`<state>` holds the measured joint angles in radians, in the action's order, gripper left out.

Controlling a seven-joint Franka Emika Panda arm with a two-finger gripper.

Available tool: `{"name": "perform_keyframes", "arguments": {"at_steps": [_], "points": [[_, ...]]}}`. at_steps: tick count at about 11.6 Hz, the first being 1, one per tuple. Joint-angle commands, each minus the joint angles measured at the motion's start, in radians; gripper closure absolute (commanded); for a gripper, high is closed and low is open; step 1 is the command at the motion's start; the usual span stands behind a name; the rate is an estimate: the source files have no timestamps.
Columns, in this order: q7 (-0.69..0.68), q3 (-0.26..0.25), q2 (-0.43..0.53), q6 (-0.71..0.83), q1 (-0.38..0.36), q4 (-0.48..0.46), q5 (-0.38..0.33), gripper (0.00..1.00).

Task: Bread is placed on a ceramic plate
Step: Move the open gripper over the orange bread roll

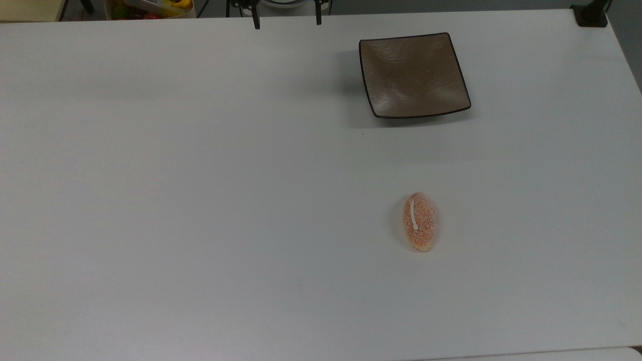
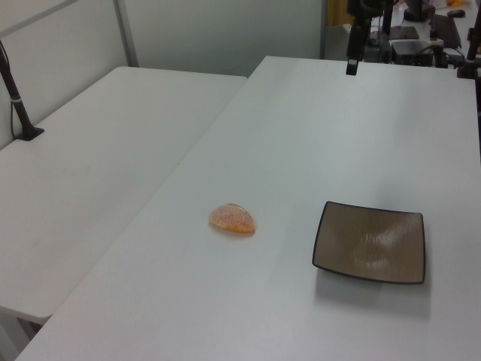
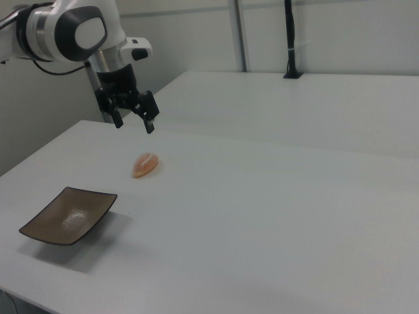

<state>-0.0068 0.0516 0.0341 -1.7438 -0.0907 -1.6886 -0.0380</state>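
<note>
I see the claw (image 3: 134, 122) spread open and empty, hanging above the table (image 1: 200, 200), bread (image 3: 145, 165) well off to the side of it, plate (image 3: 69, 214) apart.

Bread (image 1: 420, 221) lies on the table (image 1: 200, 200) (well apart from plate (image 1: 414, 75)).

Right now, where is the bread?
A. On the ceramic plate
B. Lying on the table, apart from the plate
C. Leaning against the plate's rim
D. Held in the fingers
B: the bread lies on the bare white table, well apart from the empty ceramic plate; the gripper hangs open above the table, holding nothing.
</note>
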Motion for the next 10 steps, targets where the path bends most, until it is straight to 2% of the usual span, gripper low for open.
{"name": "perform_keyframes", "arguments": {"at_steps": [1, 10], "points": [[-0.015, -0.004, -0.020, -0.017, 0.017, 0.024, -0.017, 0.00], [-0.019, -0.004, -0.025, -0.005, 0.006, 0.033, -0.019, 0.00]]}}
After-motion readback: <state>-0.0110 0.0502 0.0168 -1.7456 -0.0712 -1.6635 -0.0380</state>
